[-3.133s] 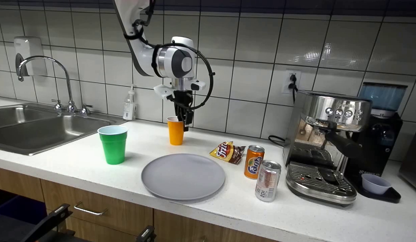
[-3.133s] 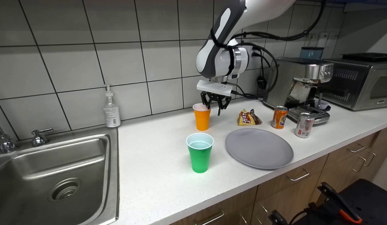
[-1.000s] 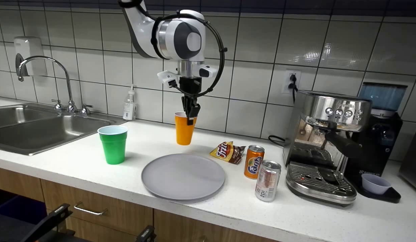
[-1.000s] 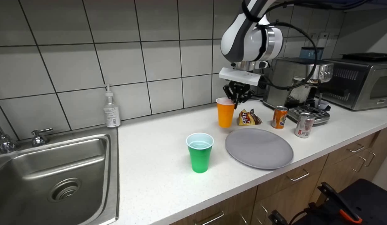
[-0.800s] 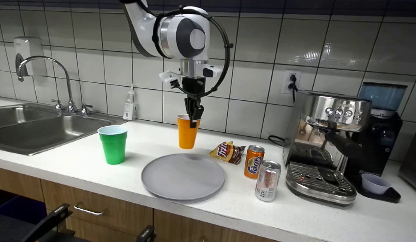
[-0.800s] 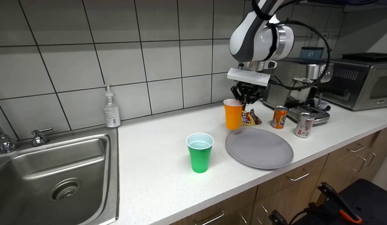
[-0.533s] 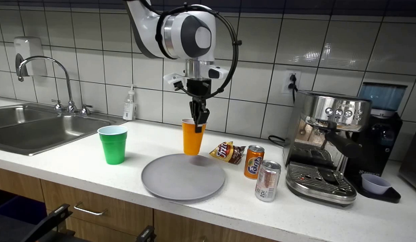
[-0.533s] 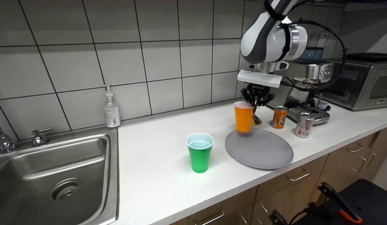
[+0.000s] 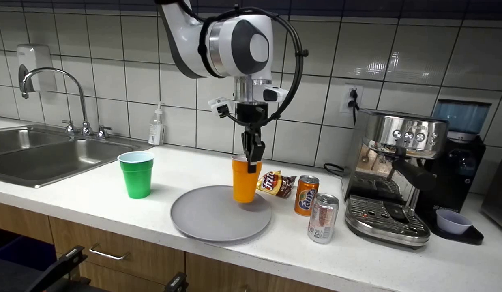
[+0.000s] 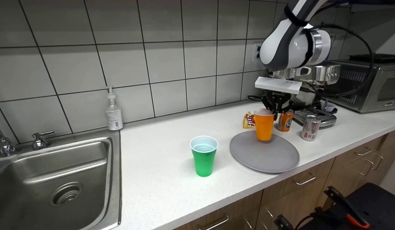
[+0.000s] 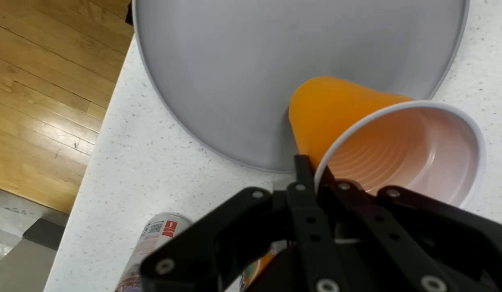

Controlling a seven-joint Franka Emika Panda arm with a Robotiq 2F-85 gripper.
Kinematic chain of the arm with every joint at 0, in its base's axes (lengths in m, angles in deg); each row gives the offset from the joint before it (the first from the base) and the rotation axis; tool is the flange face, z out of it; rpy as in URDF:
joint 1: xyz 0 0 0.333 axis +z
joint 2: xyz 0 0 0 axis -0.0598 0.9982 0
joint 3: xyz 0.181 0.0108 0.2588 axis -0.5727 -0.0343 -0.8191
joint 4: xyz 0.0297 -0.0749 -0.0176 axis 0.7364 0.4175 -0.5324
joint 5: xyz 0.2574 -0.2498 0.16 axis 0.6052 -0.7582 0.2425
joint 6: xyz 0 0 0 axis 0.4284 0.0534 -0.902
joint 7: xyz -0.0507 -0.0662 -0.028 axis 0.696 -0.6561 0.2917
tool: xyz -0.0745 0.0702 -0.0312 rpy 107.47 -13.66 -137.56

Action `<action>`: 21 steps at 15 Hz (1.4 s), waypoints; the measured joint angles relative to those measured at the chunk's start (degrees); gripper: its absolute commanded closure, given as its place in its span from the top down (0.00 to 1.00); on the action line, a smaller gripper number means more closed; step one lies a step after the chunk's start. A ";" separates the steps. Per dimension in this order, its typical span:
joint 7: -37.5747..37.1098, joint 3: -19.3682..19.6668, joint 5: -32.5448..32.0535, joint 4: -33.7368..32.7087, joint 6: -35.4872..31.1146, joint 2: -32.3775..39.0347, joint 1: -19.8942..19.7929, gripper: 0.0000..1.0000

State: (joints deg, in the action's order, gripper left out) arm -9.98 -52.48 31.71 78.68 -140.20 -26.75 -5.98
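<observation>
In the wrist view, a black gripper (image 11: 314, 170) pinches an orange plastic cup (image 11: 336, 111) at its rim, one finger inside the mouth and one against the outer wall, the base angled out over a round grey plate (image 11: 218, 69). Thin-walled by the look of it, the orange plastic cup should weigh little and flex readily — a hard squeeze lower down would likely dent it, and the smooth plastic may swivel or slip in so small a grip. The lip looks the stiffest part, and the wall just beneath it a sound place to take hold.

In an exterior view, the orange plastic cup is held nearly upright over the side of the grey plate nearest a snack bag (image 9: 277, 183) lettered "Frit"; a Fanta can (image 9: 306, 195) and a silver drinks can (image 9: 323, 219) stand off the plate, an espresso machine (image 9: 378, 178) beside them.

In an exterior view, a green plastic cup (image 10: 204, 161) stands apart from the plate on the white counter (image 10: 159, 159), with a pump bottle (image 10: 114, 116) by the steel sink (image 10: 116, 179). Whether the orange plastic cup's base touches the plate cannot be told — the shadow beneath suggests the two are very close
</observation>
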 measured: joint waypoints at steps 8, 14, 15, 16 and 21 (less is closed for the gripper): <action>-2.73 0.12 -1.52 0.86 0.00 0.31 -0.62 0.01; -2.98 0.12 -1.52 0.89 0.04 1.21 -0.62 0.01; -2.98 0.12 -1.52 0.89 0.04 1.31 -0.62 0.02; -2.98 0.12 -1.52 0.89 0.05 1.41 -0.62 0.30; -2.99 0.12 -1.51 0.89 0.08 1.51 -0.63 0.58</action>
State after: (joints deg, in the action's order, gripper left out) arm -12.97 -52.36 30.20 79.57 -140.12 -25.24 -6.61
